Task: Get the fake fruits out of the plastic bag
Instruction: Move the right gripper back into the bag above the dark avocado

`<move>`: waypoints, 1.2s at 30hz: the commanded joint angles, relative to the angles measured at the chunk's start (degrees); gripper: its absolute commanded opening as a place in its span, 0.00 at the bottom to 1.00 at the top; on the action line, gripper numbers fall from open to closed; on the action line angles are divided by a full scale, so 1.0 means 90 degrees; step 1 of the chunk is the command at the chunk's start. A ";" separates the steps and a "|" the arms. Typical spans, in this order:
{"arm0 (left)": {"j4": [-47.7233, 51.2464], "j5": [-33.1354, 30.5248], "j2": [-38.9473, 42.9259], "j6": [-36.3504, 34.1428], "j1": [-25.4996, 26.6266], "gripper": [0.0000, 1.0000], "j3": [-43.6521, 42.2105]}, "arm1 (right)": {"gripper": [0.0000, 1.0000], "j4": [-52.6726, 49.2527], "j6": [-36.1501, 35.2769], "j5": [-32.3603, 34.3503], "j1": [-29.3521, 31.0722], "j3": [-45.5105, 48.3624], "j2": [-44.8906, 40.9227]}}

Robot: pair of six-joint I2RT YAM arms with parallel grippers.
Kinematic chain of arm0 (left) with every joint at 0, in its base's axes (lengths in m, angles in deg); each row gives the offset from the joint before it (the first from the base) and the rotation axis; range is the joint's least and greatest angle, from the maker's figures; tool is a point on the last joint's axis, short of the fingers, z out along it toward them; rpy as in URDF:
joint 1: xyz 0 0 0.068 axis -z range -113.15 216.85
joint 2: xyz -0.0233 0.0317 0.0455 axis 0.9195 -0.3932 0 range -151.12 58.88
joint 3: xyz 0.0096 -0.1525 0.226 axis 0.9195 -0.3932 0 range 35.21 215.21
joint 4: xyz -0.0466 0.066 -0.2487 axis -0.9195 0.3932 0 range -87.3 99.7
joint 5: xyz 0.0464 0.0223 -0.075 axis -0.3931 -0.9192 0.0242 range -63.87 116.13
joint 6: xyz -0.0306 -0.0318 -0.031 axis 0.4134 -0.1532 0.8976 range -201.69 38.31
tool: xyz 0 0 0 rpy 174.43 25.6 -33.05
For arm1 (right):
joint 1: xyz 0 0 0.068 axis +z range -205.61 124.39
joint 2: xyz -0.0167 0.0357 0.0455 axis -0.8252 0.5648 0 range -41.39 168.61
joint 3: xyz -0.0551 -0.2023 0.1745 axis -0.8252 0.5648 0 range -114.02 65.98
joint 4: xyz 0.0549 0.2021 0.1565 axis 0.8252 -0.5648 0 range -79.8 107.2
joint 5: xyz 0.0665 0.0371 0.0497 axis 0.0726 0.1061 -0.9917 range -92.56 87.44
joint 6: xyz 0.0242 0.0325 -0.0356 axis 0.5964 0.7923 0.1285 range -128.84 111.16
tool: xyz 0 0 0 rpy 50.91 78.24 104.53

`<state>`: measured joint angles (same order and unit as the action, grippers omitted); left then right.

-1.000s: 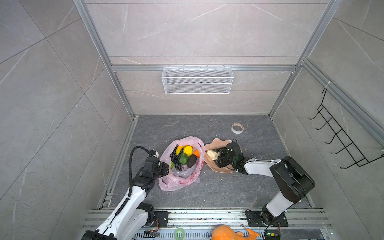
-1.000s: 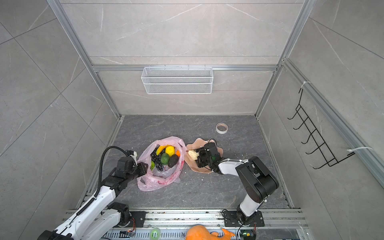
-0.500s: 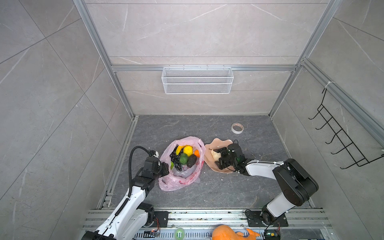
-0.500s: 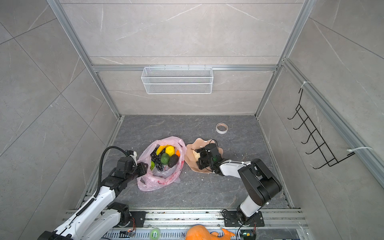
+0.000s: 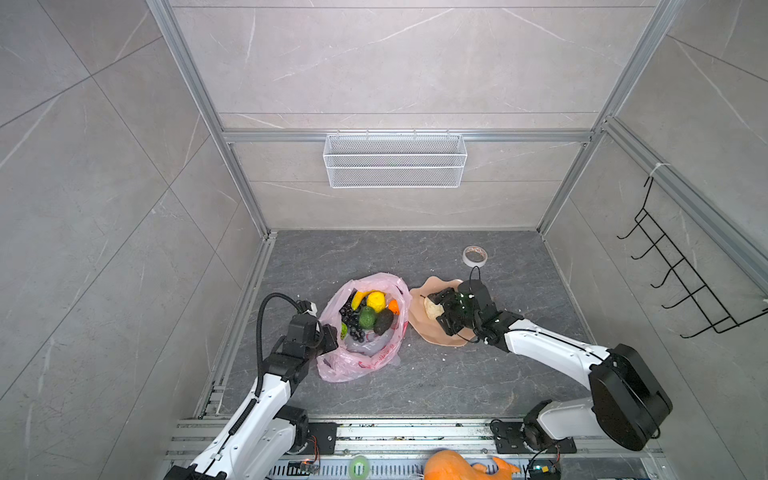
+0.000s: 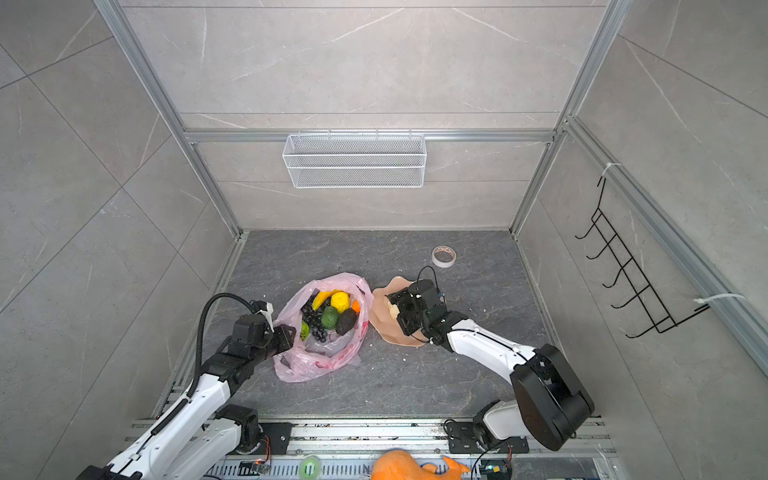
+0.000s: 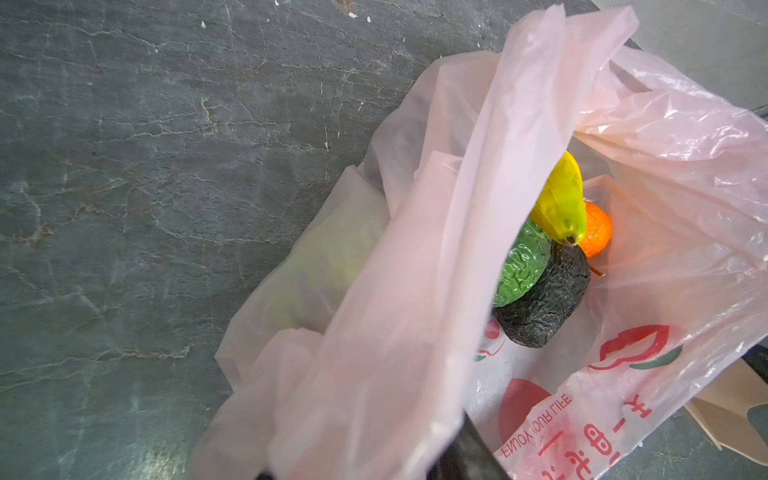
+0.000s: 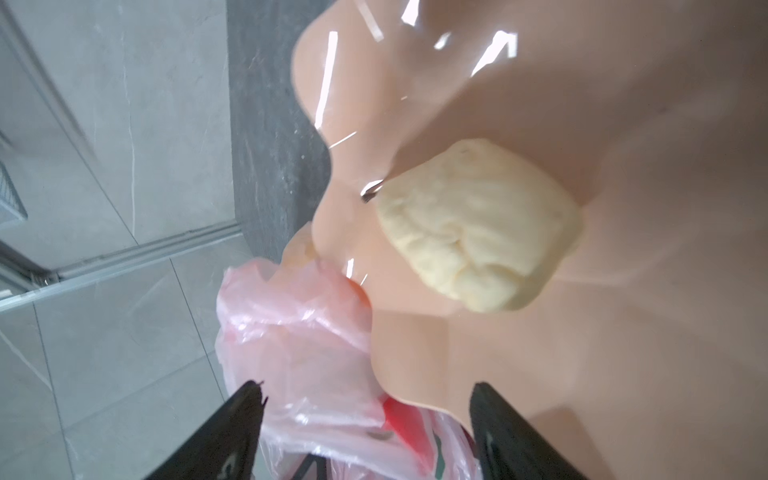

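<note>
on the peach plate (image 5: 419, 329) the cream lump (image 5: 430, 309) lies free under the right hand (image 5: 443, 311), open and empty. other fruits (image 5: 367, 316) sit in the pink bag (image 5: 361, 363) (left hand (image 5: 329, 336) pinches its rim); a slipped rim could fold over them.

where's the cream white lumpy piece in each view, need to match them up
Top view: cream-white lumpy piece on the peach plate, on the half nearest the plastic bag.
Top view: same spot, only partly showing.
Left wrist: not in it.
Right wrist: near the picture's middle, lying on the plate.
Shared landmark: the peach plate, in all four.
</note>
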<state>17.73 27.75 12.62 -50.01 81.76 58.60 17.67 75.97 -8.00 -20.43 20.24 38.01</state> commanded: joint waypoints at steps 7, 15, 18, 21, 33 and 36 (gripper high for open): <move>0.0687 -0.0210 0.0139 0.0315 0.0032 0.33 0.0070 | 0.77 -0.2093 -0.2068 0.1552 0.1850 -0.1813 0.0516; 0.0498 -0.0182 0.0339 0.0206 0.0028 0.33 -0.0031 | 0.74 -0.2726 -0.2472 0.1517 0.2395 -0.3508 0.2319; 0.0465 -0.0138 0.0479 0.0188 0.0039 0.33 -0.0090 | 0.71 -0.2790 -0.2434 0.1656 0.2444 -0.3694 0.2699; 0.0445 -0.0094 0.0621 0.0169 0.0036 0.33 -0.0148 | 0.68 -0.2889 -0.2426 0.1802 0.2449 -0.3765 0.2950; 0.0406 -0.0049 0.0694 0.0144 0.0042 0.33 -0.0187 | 0.70 -0.3441 -0.2468 0.2082 0.2543 -0.4532 0.4126; 0.0403 -0.0045 0.0720 0.0141 0.0037 0.33 -0.0197 | 0.70 -0.3600 -0.2476 0.2088 0.2546 -0.4798 0.4398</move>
<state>22.39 26.66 18.31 -48.43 81.87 57.03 -11.24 54.49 9.03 2.19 -20.39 75.38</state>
